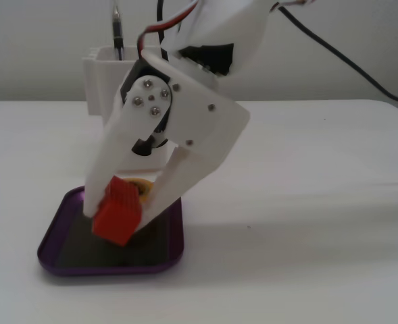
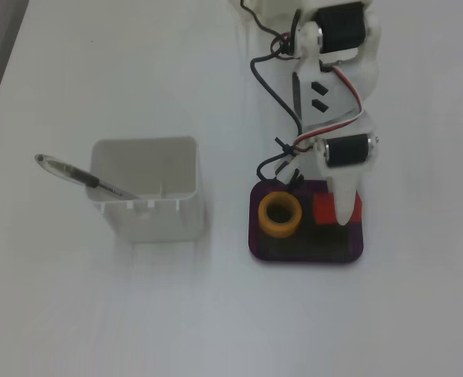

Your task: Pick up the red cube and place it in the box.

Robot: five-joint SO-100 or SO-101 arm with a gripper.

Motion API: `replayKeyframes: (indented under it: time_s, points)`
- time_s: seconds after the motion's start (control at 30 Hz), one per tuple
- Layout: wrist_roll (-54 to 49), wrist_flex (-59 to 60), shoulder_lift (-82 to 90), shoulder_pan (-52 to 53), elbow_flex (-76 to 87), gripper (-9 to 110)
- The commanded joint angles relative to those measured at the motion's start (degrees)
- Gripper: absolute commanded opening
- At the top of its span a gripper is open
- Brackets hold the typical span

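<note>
The red cube (image 1: 118,211) is a small ribbed red block held between my gripper's (image 1: 120,217) two white fingers, tilted, just above the dark bottom of the purple box (image 1: 60,262). From above, the cube (image 2: 325,210) shows inside the box (image 2: 306,253) at its right side, partly under the white finger (image 2: 346,203). The gripper (image 2: 339,214) is shut on the cube. A yellow-orange tape roll (image 2: 281,214) lies in the left part of the box; it peeks out behind the cube (image 1: 144,187) in the front fixed view.
A tall white plastic container (image 2: 147,191) with a pen (image 2: 80,177) in it stands left of the box in the top fixed view, and behind the arm (image 1: 103,71) in the other. Black and red cables (image 2: 275,71) run along the arm.
</note>
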Motion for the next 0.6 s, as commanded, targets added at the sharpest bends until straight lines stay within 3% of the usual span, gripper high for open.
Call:
replayKeyframes:
  time_s: [0.0, 0.57]
  points:
    - [0.2, -0.7, -0.4, 1.3, -3.2, -1]
    - [-0.4, -0.7, -0.7, 1.4, -2.5, 0]
